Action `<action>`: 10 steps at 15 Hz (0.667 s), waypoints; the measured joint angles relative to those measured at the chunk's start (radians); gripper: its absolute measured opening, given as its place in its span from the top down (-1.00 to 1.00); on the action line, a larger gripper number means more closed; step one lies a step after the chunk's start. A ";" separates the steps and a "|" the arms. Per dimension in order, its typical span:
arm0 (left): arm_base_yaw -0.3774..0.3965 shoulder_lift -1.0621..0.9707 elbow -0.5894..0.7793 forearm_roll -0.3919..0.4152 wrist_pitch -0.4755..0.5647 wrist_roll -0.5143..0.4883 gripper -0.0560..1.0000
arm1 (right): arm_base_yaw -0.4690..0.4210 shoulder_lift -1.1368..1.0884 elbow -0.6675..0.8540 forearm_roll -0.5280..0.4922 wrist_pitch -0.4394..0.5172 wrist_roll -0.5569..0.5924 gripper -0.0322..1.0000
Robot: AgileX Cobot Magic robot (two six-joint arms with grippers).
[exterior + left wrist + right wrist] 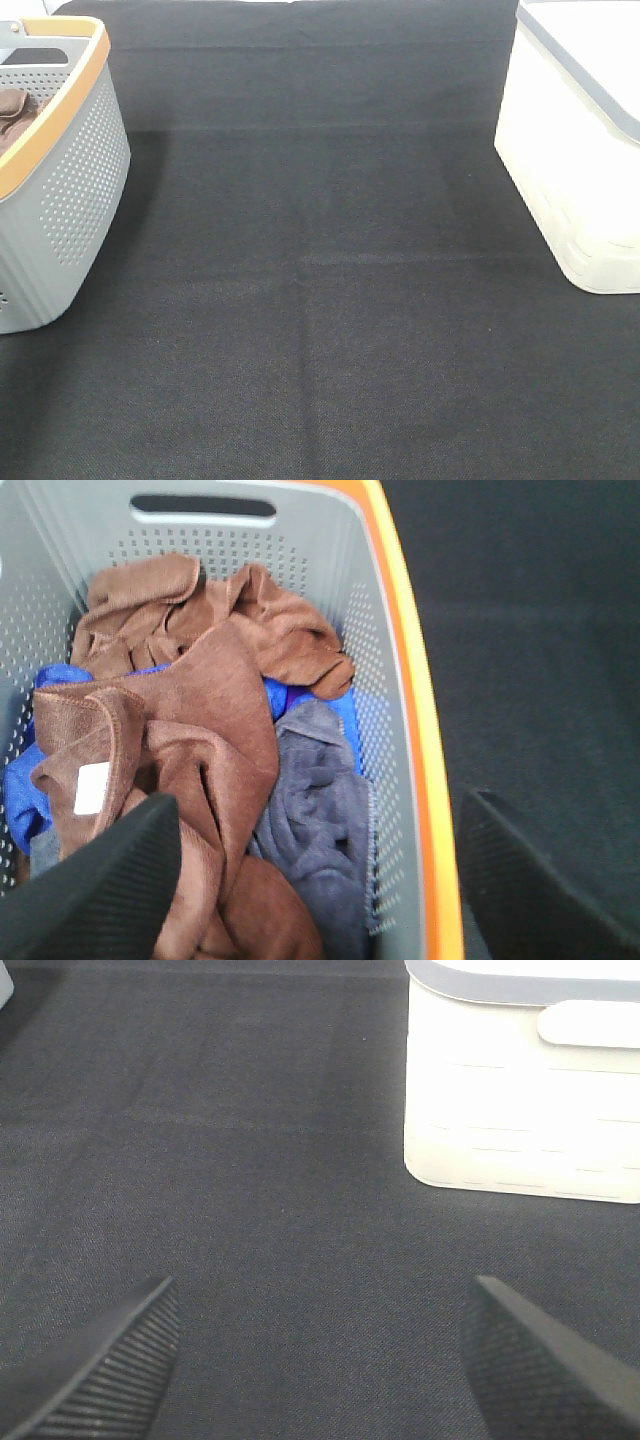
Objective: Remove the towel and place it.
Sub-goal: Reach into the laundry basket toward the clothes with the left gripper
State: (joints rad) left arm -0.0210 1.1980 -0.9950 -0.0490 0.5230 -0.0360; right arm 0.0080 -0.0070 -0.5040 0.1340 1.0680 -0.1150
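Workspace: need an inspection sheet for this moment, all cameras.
Surface: black cloth, faintly creased.
Job's things: towel, rust-brown with a white tag, crumpled on top in the grey basket.
Clutter: second brown cloth, blue cloth and grey cloth in the same basket; white bin on the far side.
Tools: left tool open over the basket, empty; right tool open over the black cloth, empty.
Cables: nothing seen.
Surroundings: nothing seen.

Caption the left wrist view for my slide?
Open jaws over a grey basket of cloths, tagged brown towel on top.
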 joint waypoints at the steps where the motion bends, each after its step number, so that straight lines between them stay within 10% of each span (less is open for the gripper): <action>1: 0.000 0.069 -0.070 0.032 0.054 -0.032 -0.48 | 0.000 0.000 0.000 0.000 0.000 0.000 -0.49; 10: 0.001 0.508 -0.527 0.373 0.520 -0.251 -0.48 | 0.000 0.000 0.000 0.000 0.000 0.000 -0.49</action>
State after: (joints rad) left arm -0.0200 1.7060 -1.5220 0.3240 1.0430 -0.2870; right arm 0.0080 -0.0070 -0.5040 0.1340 1.0680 -0.1150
